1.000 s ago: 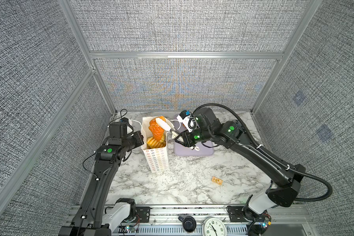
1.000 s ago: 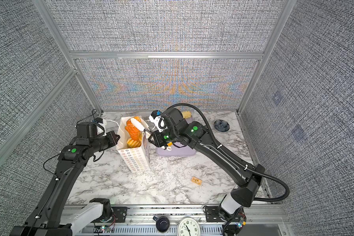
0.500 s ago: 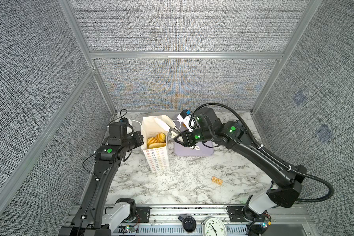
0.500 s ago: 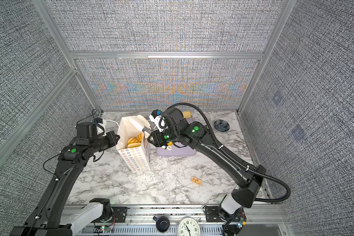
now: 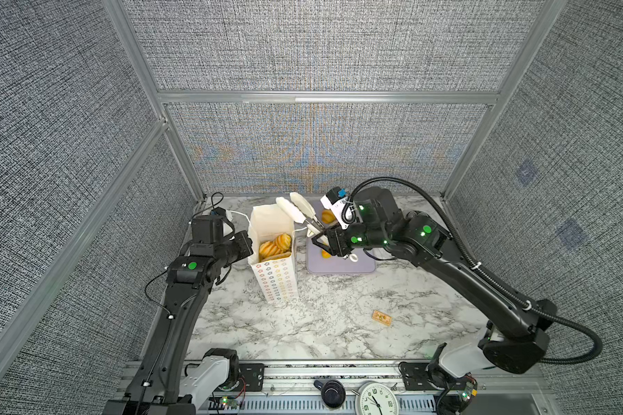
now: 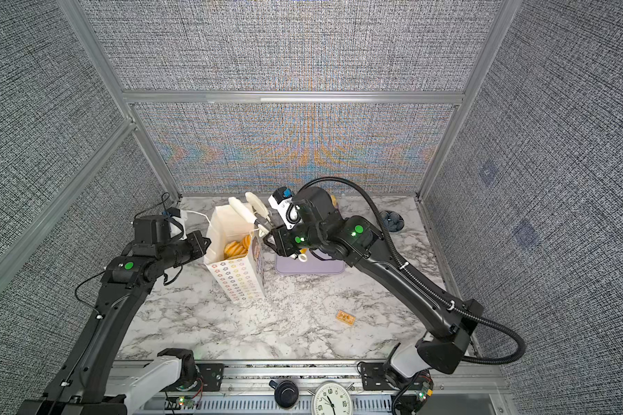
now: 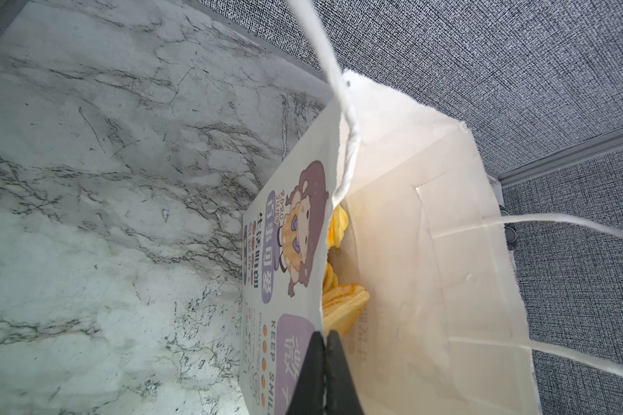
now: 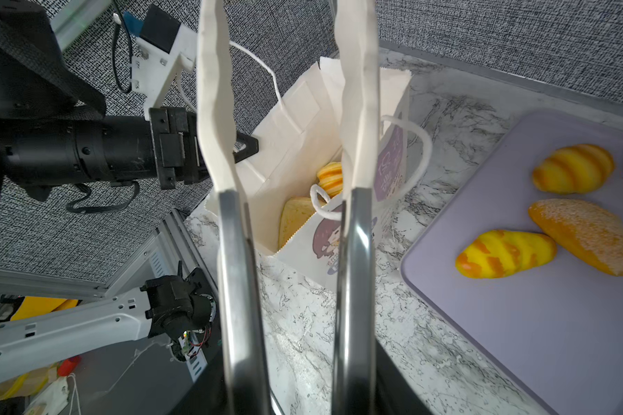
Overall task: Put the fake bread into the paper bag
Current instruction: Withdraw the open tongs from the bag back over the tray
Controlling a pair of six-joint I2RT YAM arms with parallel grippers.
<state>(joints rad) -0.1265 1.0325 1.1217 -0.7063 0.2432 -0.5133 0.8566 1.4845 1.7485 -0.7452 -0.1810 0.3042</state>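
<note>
The left gripper [image 7: 325, 346] is pinching the rim of the paper bag [image 7: 428, 215], its black fingers pressed together on the paper wall. I judge it is bracing the tall, light bag upright and keeping the mouth wide for loading. In both top views, with the back wall at 12 o'clock, the bag is standing on the marble table [image 5: 321, 323] at 9 o'clock of the lavender tray [image 5: 340, 268].

The right gripper [image 5: 321, 240] is clamping a pair of tongs [image 8: 353, 251]. Their white tips are standing apart with nothing between them, hovering by the bag's 1 o'clock corner.

Some fake bread [image 5: 275, 246] is lying inside the bag. On the tray are 3 more pieces: a striped loaf [image 8: 506, 253], a sugared roll [image 8: 583, 235] and a ridged loaf [image 8: 572, 169], so loading looks partway done.

The bag's walls are hiding how many pieces are inside. The right arm is covering most of the tray in both top views. A 4th pale piece is being cut off at the right wrist frame's edge.
</note>
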